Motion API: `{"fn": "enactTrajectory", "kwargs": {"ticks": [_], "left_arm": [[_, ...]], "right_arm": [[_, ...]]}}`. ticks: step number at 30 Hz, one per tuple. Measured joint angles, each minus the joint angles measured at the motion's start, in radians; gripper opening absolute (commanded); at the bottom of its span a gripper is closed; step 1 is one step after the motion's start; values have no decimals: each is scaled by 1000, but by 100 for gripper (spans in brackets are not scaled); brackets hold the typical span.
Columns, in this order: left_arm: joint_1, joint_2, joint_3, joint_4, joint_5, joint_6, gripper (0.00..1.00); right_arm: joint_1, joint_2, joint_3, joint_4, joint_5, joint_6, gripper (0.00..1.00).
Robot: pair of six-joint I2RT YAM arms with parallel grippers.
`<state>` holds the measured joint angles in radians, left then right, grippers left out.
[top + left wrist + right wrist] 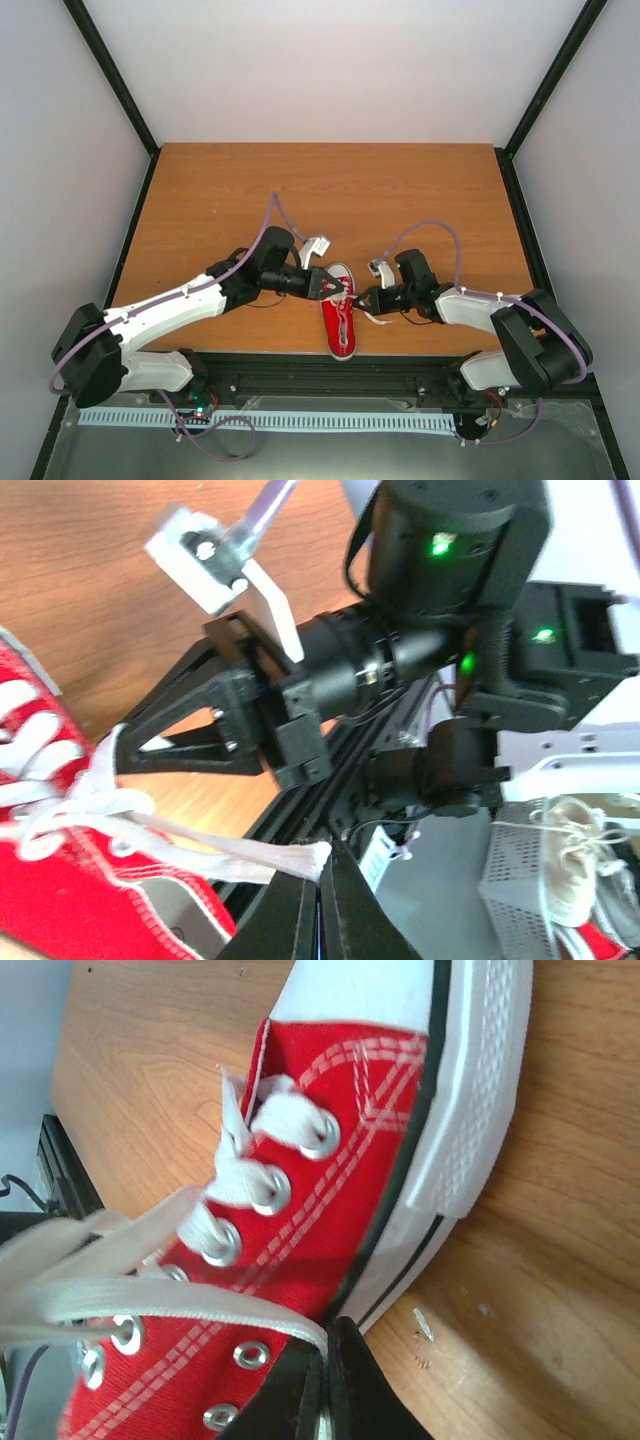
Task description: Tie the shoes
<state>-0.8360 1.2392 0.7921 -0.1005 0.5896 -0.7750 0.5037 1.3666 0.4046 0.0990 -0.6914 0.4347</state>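
Observation:
The shoe (341, 325), a small red canvas sneaker with white sole and toe cap, lies on the wooden table (200, 200) between the arms. My left gripper (345, 289) hovers over its laced part and is shut on the end of a white lace (240, 857), which runs taut from the shoe (60, 900) into the left gripper (322, 870). From the other side my right gripper (359, 300) is shut on another lace strand (150, 1300), pinched at the right gripper (325, 1338) beside the shoe's (340, 1140) eyelets. The right gripper (112, 756) also shows close by in the left wrist view.
A black rail (330, 365) runs along the table's near edge just below the shoe. A grey mesh box (520, 880) holding another laced shoe sits beyond that edge. Black frame posts (115, 75) and white walls surround the table.

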Motion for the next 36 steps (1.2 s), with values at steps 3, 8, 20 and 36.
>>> {"fn": "enactTrajectory", "kwargs": {"ticks": [3, 8, 20, 36], "left_arm": [[2, -6, 0, -77, -48, 49, 1], [11, 12, 0, -124, -101, 101, 1], [16, 72, -11, -76, -122, 105, 1], [16, 96, -11, -31, -124, 89, 1]], "right_arm": [[0, 5, 0, 0, 3, 0, 13], [0, -5, 1, -37, 55, -2, 50], [68, -370, 4, -121, 109, -54, 58], [241, -322, 45, -119, 204, -54, 40]]}}
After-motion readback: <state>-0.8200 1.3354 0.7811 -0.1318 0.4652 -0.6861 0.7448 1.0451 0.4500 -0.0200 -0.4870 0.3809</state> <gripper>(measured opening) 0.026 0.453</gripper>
